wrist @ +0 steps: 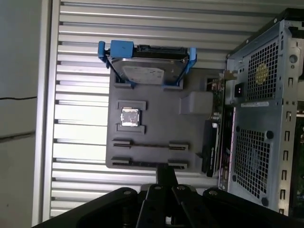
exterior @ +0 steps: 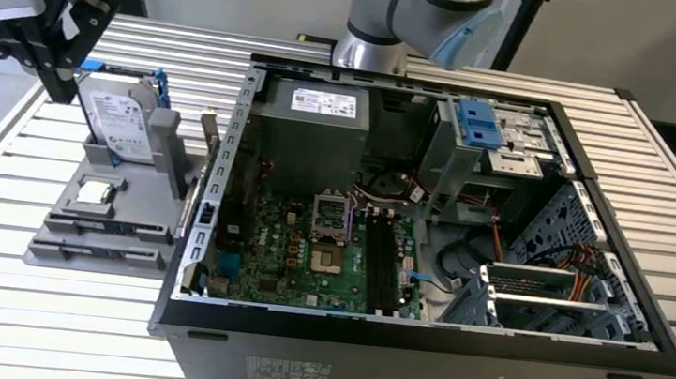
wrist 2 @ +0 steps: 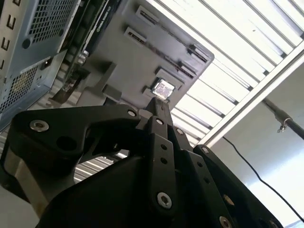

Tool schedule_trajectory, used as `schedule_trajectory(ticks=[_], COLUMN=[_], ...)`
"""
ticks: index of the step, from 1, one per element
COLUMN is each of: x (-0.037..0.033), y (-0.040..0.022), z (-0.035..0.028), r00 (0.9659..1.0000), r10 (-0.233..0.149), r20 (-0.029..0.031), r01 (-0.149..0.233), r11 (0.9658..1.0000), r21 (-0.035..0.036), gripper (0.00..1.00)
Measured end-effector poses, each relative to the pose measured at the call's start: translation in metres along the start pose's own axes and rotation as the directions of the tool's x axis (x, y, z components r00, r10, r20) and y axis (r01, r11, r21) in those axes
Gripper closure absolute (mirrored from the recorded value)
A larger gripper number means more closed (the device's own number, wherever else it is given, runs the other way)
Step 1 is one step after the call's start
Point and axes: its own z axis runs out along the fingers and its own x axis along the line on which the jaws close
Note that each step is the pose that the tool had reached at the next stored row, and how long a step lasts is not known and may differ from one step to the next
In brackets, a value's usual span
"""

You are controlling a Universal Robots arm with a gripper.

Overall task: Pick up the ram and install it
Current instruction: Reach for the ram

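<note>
My black gripper (exterior: 62, 90) hangs high over the table at the exterior view's left, just beyond the grey parts holder (exterior: 121, 214). Its fingertips (wrist: 166, 172) are pressed together with nothing between them, so it is shut, as the second wrist view (wrist 2: 160, 105) also indicates. A thin dark board with a green edge, which I take to be an expansion card, stands on its long edge along the holder's side nearest the computer case (exterior: 423, 340). It appears in the exterior view (exterior: 195, 198) and in the second wrist view (wrist 2: 95, 28). The motherboard's black slots (exterior: 381, 260) lie inside the open case.
A silver hard drive (wrist: 149, 71) with blue rails stands at one end of the holder, and a small square silver chip (wrist: 129, 117) sits in a recess. Two pairs of slot brackets (wrist: 149, 145) on the holder each hold a thin ram stick. Everything rests on a slatted metal table (exterior: 48, 319).
</note>
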Motion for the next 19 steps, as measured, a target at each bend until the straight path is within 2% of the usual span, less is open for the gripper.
schedule_trajectory(ticks=[6,19], x=[0.0015,0.0131], y=[-0.0121,-0.0258], z=[-0.0005,-0.001], r00=[1.0,0.9999], r10=[0.004,0.014], r20=[-0.0016,-0.0015], r01=[-0.004,-0.014], r11=[1.0,0.9999], r21=[0.0,0.0001], gripper=[1.0,1.0])
